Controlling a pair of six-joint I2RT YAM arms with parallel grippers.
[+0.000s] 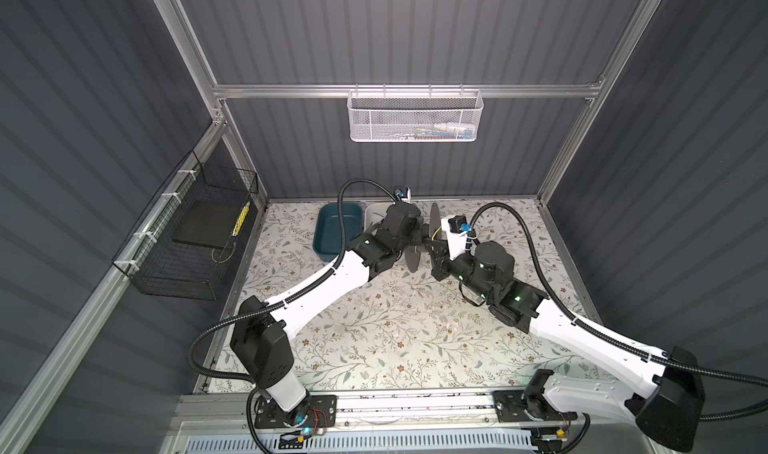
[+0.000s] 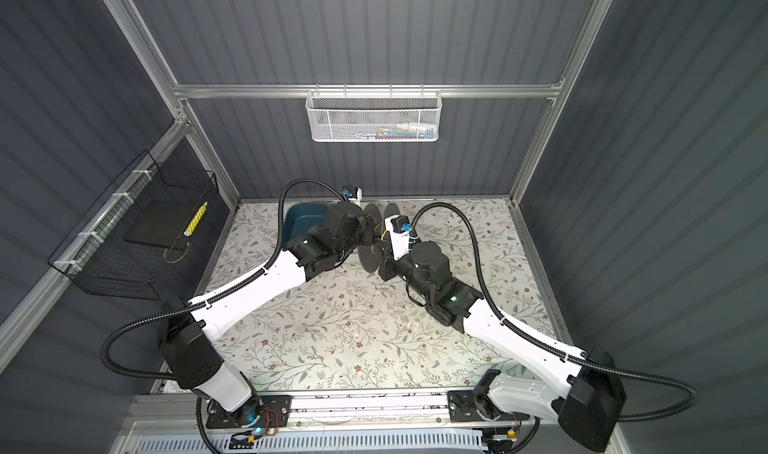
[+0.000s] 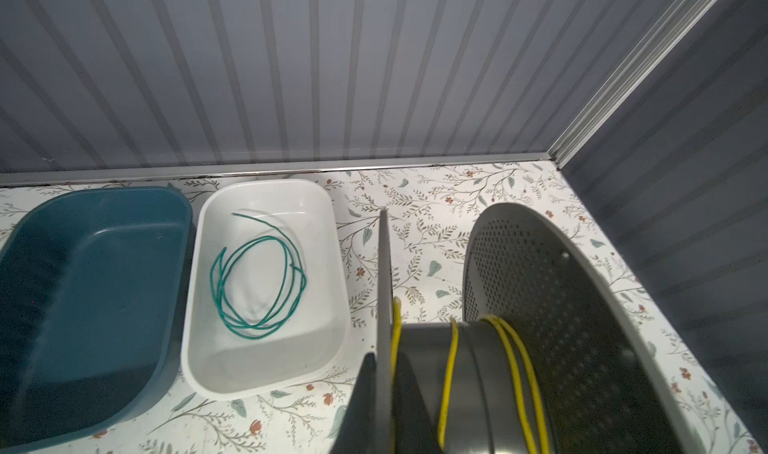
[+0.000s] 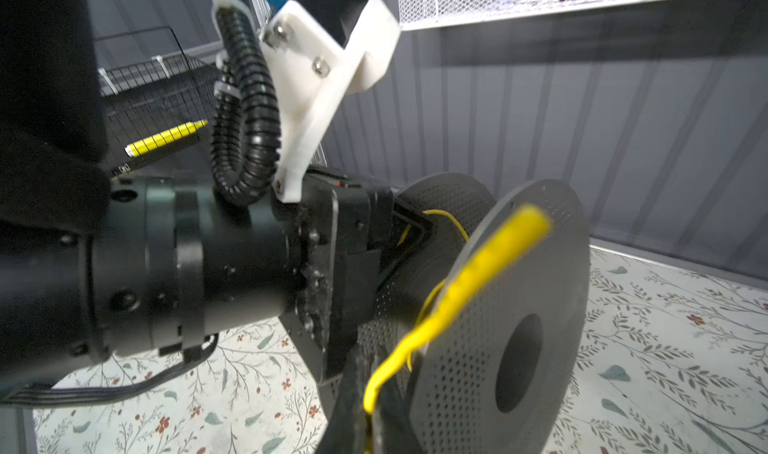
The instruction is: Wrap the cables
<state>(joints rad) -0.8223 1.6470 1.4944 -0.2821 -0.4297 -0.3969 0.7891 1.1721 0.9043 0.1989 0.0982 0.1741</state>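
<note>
A grey spool [image 1: 412, 256] with two perforated flanges is held up at the back middle of the table, seen in both top views [image 2: 370, 254]. The yellow cable [image 3: 515, 373] is wound in a few turns round its hub. My left gripper [image 3: 385, 360] is shut on the edge of one spool flange [image 3: 384, 264]. My right gripper [image 4: 370, 410] is shut on a free length of the yellow cable [image 4: 469, 281], right beside the other flange [image 4: 519, 306]. The green cable [image 3: 257, 281] lies loosely coiled in the white tray [image 3: 257, 364].
A dark blue tray [image 3: 83, 273] sits beside the white tray by the back wall. A white mesh basket [image 1: 415, 117] hangs on the back rail. A black wire basket [image 1: 187, 231] on the left wall holds a yellow stick [image 1: 241, 219]. The floral tabletop [image 1: 395, 327] spreads in front.
</note>
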